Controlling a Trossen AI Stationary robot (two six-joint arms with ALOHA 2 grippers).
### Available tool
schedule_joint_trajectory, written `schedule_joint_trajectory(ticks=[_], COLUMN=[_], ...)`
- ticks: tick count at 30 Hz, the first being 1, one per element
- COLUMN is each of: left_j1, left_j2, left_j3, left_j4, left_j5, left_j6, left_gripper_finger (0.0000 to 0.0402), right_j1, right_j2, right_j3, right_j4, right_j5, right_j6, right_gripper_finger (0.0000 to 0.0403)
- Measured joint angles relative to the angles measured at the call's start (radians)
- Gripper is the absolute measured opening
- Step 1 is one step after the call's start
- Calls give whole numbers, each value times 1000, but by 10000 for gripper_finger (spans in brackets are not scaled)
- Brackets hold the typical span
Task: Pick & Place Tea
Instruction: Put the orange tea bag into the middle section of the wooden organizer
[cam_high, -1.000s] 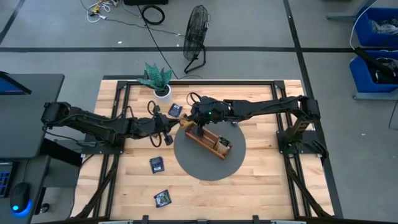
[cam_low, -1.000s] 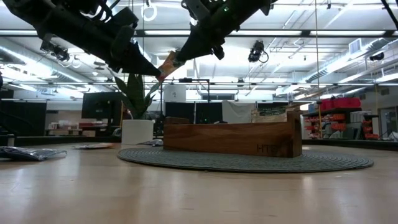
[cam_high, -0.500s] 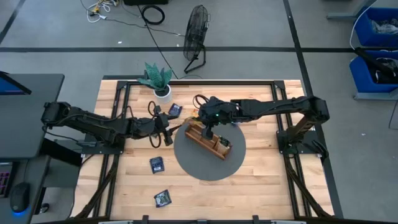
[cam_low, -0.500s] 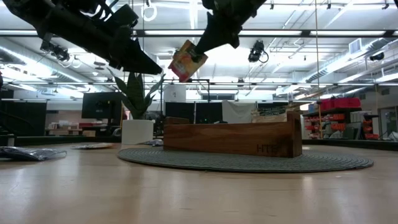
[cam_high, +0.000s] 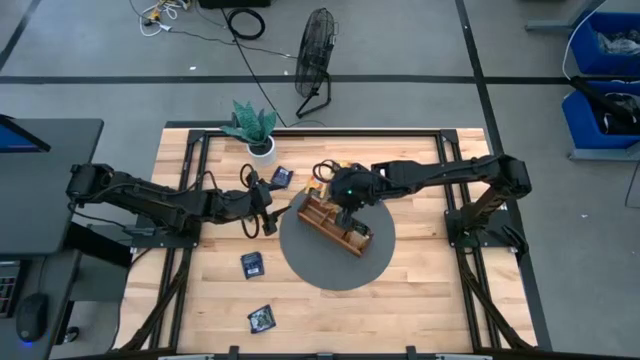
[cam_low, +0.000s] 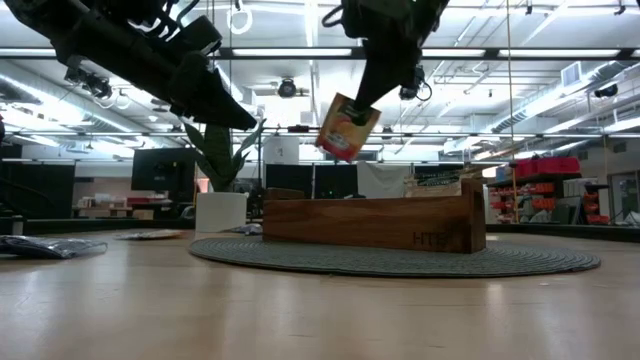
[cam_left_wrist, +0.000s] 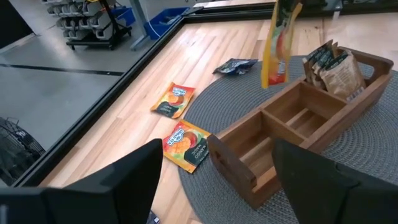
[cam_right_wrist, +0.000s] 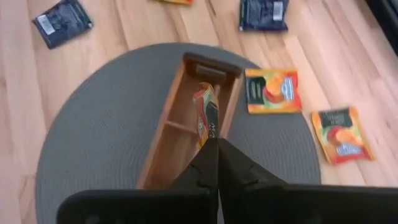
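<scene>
Currently my right gripper (cam_low: 357, 104) pinches an orange sachet (cam_low: 347, 128) above the wooden tray (cam_low: 375, 222), which already holds several sachets (cam_left_wrist: 333, 65). My left gripper (cam_low: 235, 115) hangs spread and empty; more sachets lie loose on the table (cam_high: 420, 300).

Counted in the high view: three dark sachets (cam_high: 282, 177) on the table, at upper centre, lower left and bottom left. Four orange sachets (cam_left_wrist: 186, 145): three lying flat, one hanging. One wooden tray (cam_high: 330, 225). One round mat (cam_high: 320, 265).
</scene>
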Motion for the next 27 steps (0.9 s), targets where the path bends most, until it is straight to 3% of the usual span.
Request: schedule_joint_trajectory(ticks=[7, 27], left_j1=[0, 0], left_j2=[0, 0], left_j3=[0, 0], left_j4=[1, -7], left_j5=[-2, -2], left_j6=[1, 10], left_gripper_finger=[301, 300], right_j1=[-11, -21], right_j2=[12, 118], right_j3=[0, 0], right_j4=[-26, -110], right_j5=[-118, -120], right_j6=[67, 133], right_gripper_finger=[0, 0])
